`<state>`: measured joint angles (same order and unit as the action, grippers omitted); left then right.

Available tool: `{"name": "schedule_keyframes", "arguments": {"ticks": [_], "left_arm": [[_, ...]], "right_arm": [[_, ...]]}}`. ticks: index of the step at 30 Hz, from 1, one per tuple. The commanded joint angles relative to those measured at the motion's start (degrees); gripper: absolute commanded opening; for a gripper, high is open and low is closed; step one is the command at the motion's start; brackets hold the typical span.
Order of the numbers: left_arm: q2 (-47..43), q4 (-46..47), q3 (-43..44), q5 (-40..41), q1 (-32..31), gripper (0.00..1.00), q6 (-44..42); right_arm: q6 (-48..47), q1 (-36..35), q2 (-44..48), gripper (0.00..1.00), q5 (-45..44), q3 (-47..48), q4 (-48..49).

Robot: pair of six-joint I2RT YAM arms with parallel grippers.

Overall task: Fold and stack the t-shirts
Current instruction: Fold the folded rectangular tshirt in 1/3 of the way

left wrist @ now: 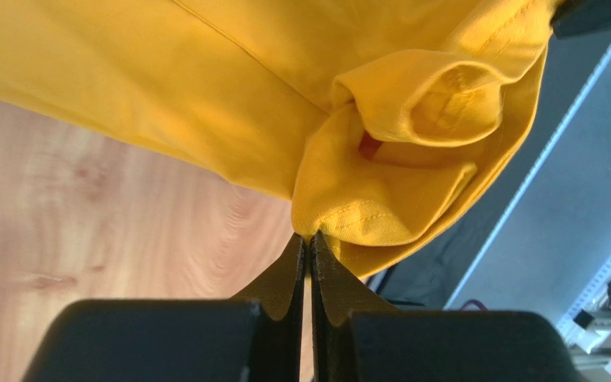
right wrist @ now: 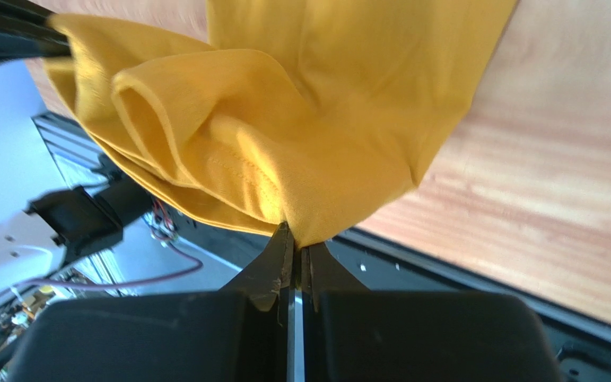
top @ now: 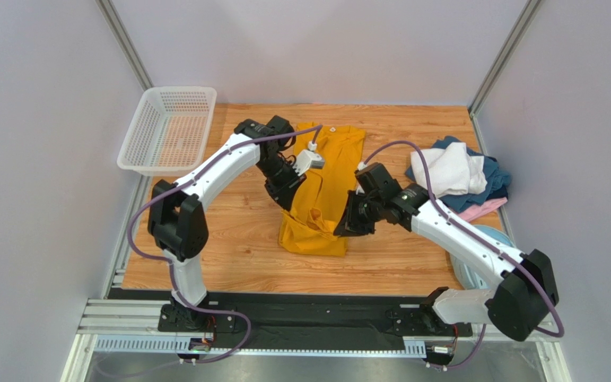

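pinching a stitched fold of the mustard-yellow t-shirt, the left fingers are closed tight on the cloth. the right fingers are also closed, gripping a bunched edge of the same shirt. the shirt lies lengthwise at mid table, gathered between the 2 arms. the white t-shirt, dark blue t-shirt and pink t-shirt are heaped at the right edge. a white mesh basket stands at the far left corner.
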<state>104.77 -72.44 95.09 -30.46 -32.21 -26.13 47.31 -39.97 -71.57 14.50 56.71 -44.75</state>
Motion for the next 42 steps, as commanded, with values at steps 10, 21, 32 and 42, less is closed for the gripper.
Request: {"name": "schedule_keyframes", "arguments": {"ticks": [10, 21, 32, 42], "left_arm": [[16.1, -6.0, 27.4, 4.6, 1.4, 0.04, 0.6], [28.1, -3.7, 36.2, 11.3, 3.6, 0.03, 1.9], [35.9, 3.7, 46.5, 21.5, 5.9, 0.53, 6.7], [20.4, 0.9, 41.9, 19.9, 7.8, 0.83, 9.2]], "right_arm": [[-10.2, 10.3, -15.4, 0.00, 6.2, 14.7, 6.9], [-14.2, 19.9, -29.2, 0.00, 9.6, 21.9, 8.4], [-17.2, 22.5, -48.3, 0.49, 11.3, 34.8, 4.7], [-22.6, 24.3, -48.0, 0.69, -8.0, 52.1, -10.5]]}}
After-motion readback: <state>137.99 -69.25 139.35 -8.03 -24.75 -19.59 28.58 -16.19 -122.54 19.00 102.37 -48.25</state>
